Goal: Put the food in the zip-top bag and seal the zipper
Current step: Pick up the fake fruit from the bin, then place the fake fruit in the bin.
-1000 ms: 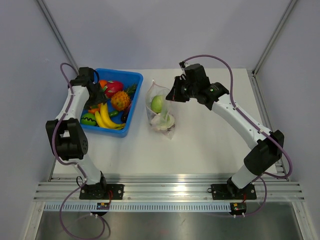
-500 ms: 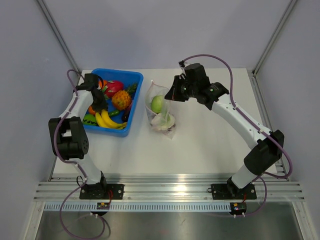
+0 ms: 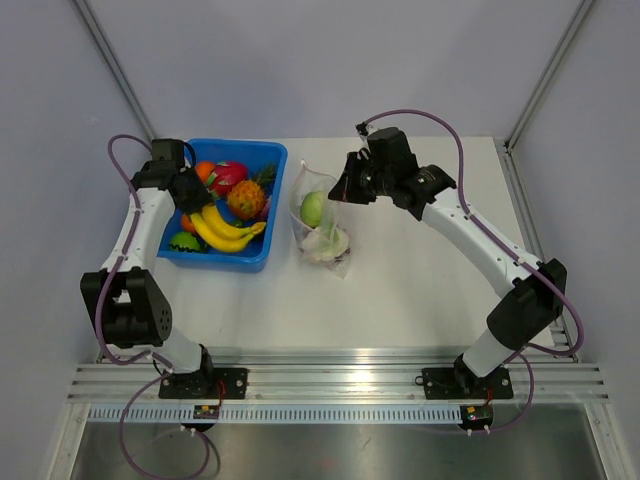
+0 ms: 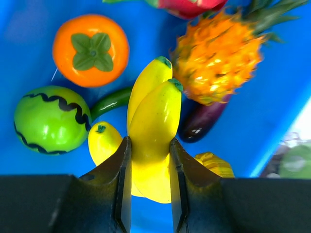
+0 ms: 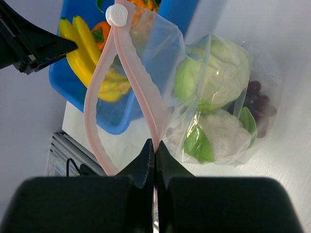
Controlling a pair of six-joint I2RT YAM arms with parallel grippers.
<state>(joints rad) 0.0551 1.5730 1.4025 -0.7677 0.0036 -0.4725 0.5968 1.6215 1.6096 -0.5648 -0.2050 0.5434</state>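
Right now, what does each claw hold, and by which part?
Left claw: the yellow bananas, across the bunch, away from its green tips. Right claw: the zip-top bag, pinched by its zipper strip.

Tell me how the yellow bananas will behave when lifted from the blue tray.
Probably rigid: clamped in the left gripper, the bananas show no dent. Glossy skin looks slippery; gripped near one end, they may pivot.

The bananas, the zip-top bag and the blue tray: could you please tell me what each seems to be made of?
Bananas: probably moulded plastic, glossy yellow, with soft highlights and green tips.
Zip-top bag: thin clear plastic film, creased and shiny, with its contents visible through it. Its zipper looks like matte pink plastic.
Blue tray: apparently rigid, smooth plastic with a slight sheen.
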